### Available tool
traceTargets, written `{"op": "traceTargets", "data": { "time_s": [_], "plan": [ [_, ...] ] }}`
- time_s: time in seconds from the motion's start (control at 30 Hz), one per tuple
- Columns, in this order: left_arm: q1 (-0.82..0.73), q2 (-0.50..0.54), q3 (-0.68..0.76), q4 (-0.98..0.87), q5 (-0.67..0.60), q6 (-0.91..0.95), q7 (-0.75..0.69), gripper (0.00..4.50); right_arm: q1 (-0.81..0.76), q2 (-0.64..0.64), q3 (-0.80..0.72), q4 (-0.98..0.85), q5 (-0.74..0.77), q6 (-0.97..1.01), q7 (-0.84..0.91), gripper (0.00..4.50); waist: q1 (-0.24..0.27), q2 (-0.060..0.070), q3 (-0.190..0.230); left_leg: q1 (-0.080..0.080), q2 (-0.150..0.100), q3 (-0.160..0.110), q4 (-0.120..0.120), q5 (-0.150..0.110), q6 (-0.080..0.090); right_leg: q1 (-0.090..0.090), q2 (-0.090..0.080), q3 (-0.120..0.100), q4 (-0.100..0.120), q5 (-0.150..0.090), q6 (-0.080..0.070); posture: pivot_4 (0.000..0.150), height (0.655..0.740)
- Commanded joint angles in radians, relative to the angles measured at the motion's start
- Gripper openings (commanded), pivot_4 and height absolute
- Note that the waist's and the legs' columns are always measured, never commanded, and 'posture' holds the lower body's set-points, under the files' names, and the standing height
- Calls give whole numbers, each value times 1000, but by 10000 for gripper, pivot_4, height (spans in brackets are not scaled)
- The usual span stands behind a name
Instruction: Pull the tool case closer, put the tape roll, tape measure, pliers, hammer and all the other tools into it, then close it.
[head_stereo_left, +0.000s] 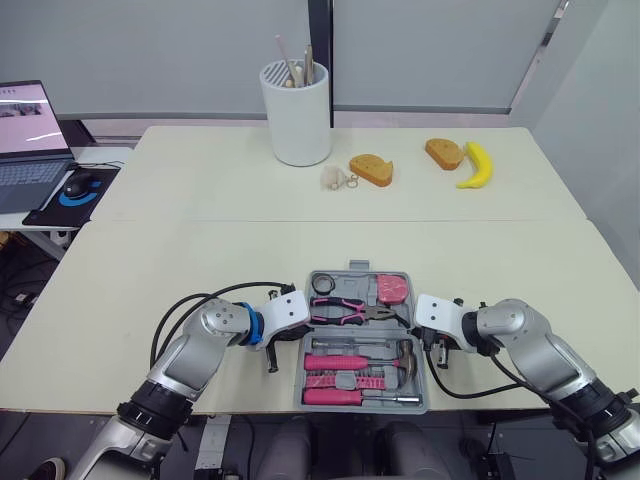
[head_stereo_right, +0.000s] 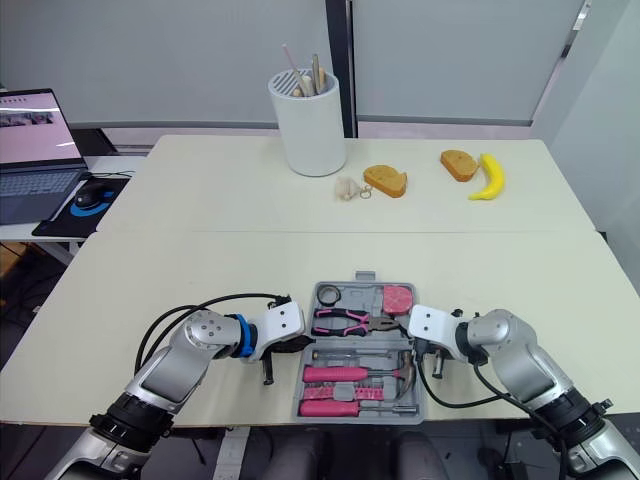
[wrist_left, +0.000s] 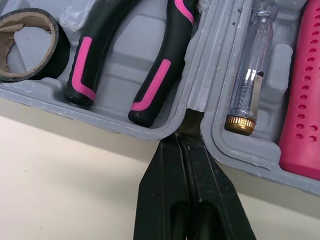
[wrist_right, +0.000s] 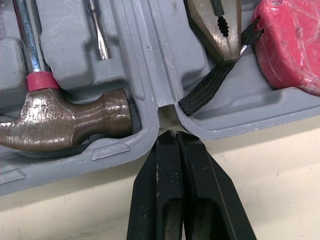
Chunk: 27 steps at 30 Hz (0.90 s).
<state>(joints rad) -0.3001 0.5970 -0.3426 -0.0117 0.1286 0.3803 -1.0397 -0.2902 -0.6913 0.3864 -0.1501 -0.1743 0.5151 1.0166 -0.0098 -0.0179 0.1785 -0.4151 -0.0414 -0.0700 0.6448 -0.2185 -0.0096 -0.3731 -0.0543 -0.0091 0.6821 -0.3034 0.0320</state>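
The grey tool case (head_stereo_left: 347, 278) lies open and flat near the table's front edge. In it are a black tape roll (head_stereo_left: 323, 284), a red tape measure (head_stereo_left: 391, 289), pink-and-black pliers (head_stereo_left: 345, 311), a hammer (head_stereo_left: 405, 356) and pink-handled screwdrivers (head_stereo_left: 345, 396). My left gripper (wrist_left: 182, 137) is shut, its tips in the hinge notch on the case's left edge, beside the pliers' handles (wrist_left: 152, 92) and a tester pen (wrist_left: 247, 75). My right gripper (wrist_right: 172, 134) is shut too, tips at the notch on the right edge, between the hammer head (wrist_right: 65, 122) and the tape measure (wrist_right: 290, 45).
At the back of the table stand a white utensil holder (head_stereo_left: 296, 112), two bread slices (head_stereo_left: 371, 169) (head_stereo_left: 444, 153) and a banana (head_stereo_left: 476, 165). A laptop (head_stereo_left: 30, 130) and mouse (head_stereo_left: 78, 185) sit on a side desk at the left.
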Motion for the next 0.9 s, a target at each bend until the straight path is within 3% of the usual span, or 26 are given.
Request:
{"op": "traceTargets", "data": {
  "time_s": [0.03, 0.23, 0.47, 0.7, 0.9],
  "plan": [
    [20, -2, -45, 0, -13, -18, -29, 0, 0, 14, -9, -43, 33, -39, 0, 122, 0, 0, 0, 0, 0, 0, 0, 0, 0, 0, 0, 0, 0, 0, 0, 1500, 7400],
    [15, 32, 5, 29, -24, -54, -14, 0, 0, -38, -49, -9, 22, -74, -9, 122, 0, 0, 0, 0, 0, 0, 0, 0, 0, 0, 0, 0, 0, 0, 0, 1500, 7400],
    [53, 153, 90, 45, -61, -134, -24, 0, 65, -136, -147, 15, 64, -116, -10, 122, 0, 0, 0, 0, 1, 0, 0, 0, 0, 0, 0, 1, 0, 0, 0, 1500, 7400],
    [129, 218, 248, -70, -239, -146, -88, 0, 73, -74, -401, -6, 311, 128, -35, 122, -5, 0, 0, 0, 1, -1, 0, 0, 0, 0, -1, 1, 0, 0, 0, 1500, 7400],
    [205, 203, 229, -332, -401, -30, -143, 0, -58, 122, -697, -10, 647, 600, -163, 12774, -7, 0, 0, -1, 1, 0, -1, 0, 0, 0, -1, 2, -1, 0, -1, 1500, 7400]
  ]
}}
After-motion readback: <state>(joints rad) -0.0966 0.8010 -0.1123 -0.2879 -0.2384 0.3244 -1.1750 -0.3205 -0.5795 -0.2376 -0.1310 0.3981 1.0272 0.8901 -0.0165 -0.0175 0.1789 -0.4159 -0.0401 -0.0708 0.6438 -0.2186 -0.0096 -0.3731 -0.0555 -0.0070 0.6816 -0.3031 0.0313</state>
